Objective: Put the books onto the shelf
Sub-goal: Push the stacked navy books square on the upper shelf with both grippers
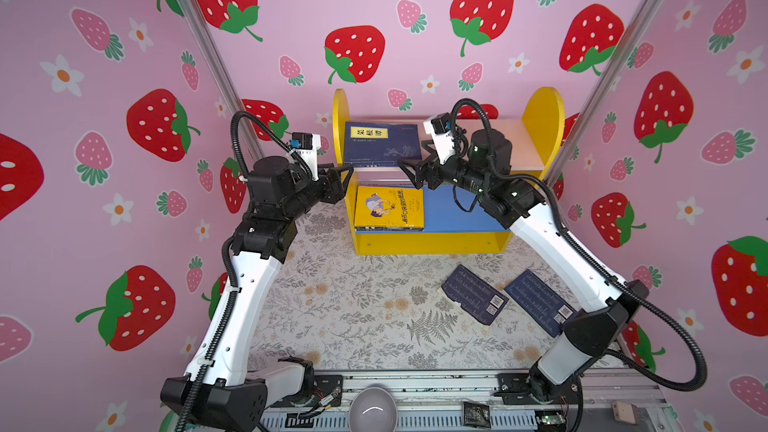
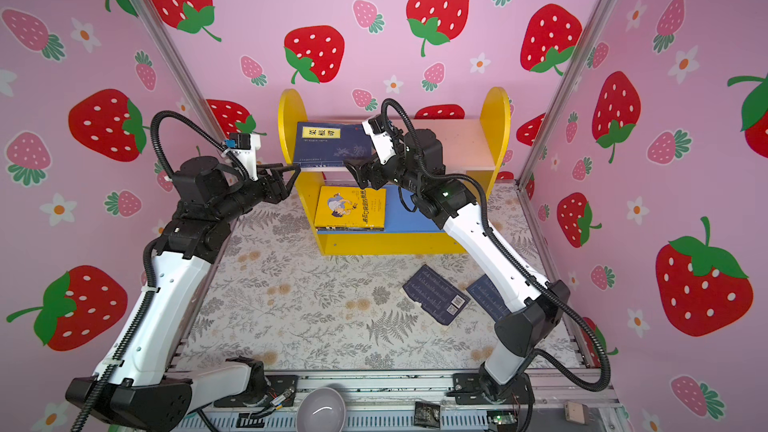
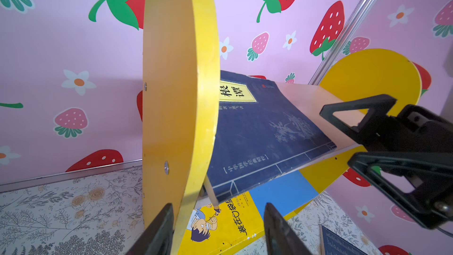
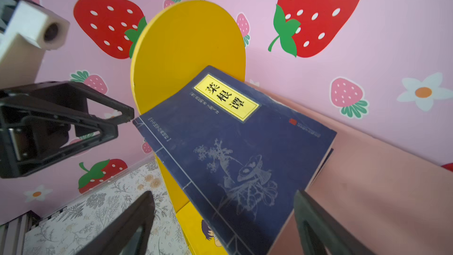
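bowl [image 1: 372,409]: grey, on the front rail, not part of the job.
surface [image 1: 353,305]: floral, bare apart from the loose books.
loose books [image 1: 473,300]: two navy ones, face-down at front right, close together. One is partly under the right arm. Neither is shelved yet.
shelf [image 1: 544,118]: behind them, against the back wall.
yellow book [image 1: 388,207]: flat on the blue board [image 1: 457,211], left end, on top of a thin stack.
top book [image 1: 380,143]: navy, label up, flat on the pink board [image 1: 515,139], tight to the left yellow side. Its near corner seems to poke just past the board's front.
left pincer [image 1: 349,172]: at the pink board's front left corner, jaws partly apart and empty. The yellow side's front edge sits in the gap, and as far as I can tell it isn't clamped.
right pincer [image 1: 407,176]: at the board's front edge by the top book's near right corner, jaws wide and empty.
step: reads as the tail end of placing the top book. It's down and neither pincer has it.
next: close both pincers at the shelf's front. The right arm is nearest the loose books. They're thin and flat, so I'd expect an edge lift or a brace from the other arm.
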